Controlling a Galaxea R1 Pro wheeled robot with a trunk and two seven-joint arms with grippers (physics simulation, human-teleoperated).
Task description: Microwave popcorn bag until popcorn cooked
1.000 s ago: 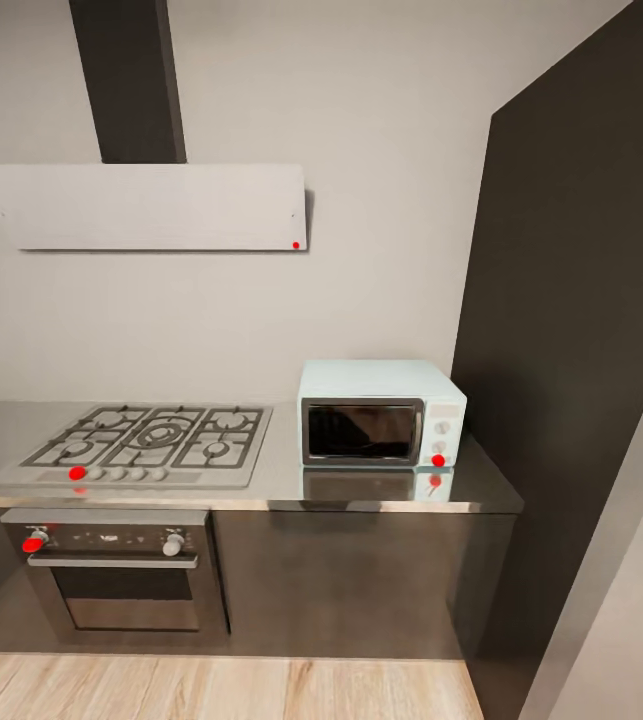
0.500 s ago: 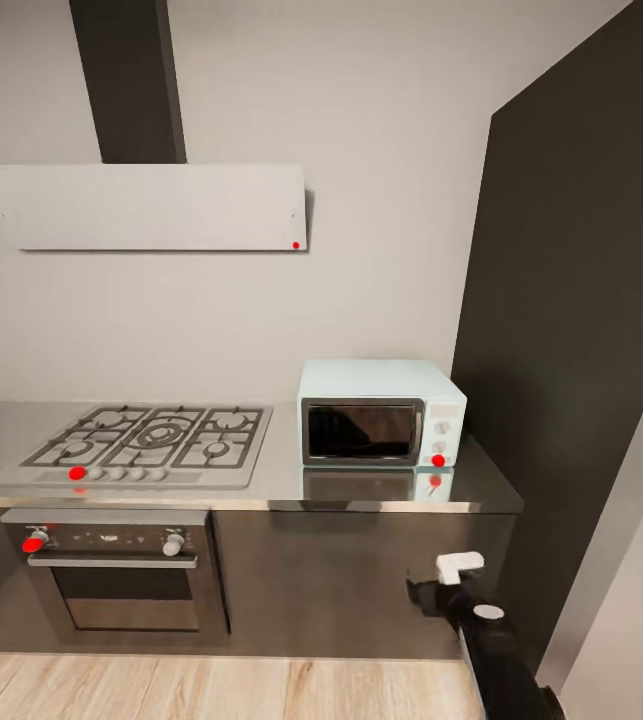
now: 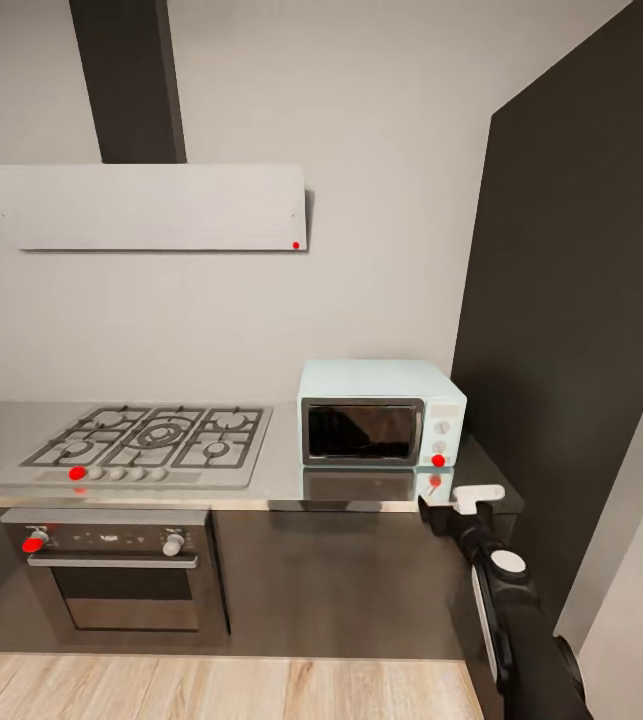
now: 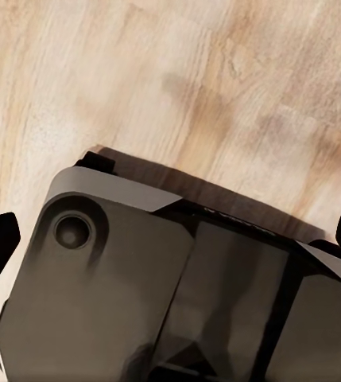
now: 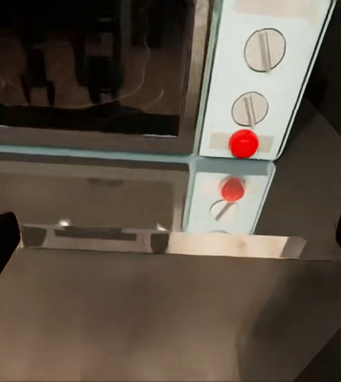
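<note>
The pale-blue microwave [image 3: 381,412] stands on the grey countertop [image 3: 261,480] at its right end, dark glass door shut. The popcorn bag is out of view. My right gripper [image 3: 464,498] is raised to the countertop's front edge, just below the microwave's control panel, and is open with nothing between its fingers. The right wrist view looks at that panel [image 5: 259,79], with two knobs and a red round light [image 5: 244,143], from just beyond the counter edge; the right gripper [image 5: 170,243] spans it wide. My left gripper [image 4: 170,235] is open over the wood floor.
A gas hob [image 3: 146,440] lies left of the microwave, with a steel built-in oven [image 3: 116,570] under it and a white hood [image 3: 151,207] above. A tall dark cabinet [image 3: 571,350] closes the counter's right end. The robot's dark base [image 4: 162,286] sits under the left gripper.
My right arm has risen into the head view from below, climbing from the cabinet front to the countertop edge under the microwave's panel. The camera and the kitchen things stayed still.
</note>
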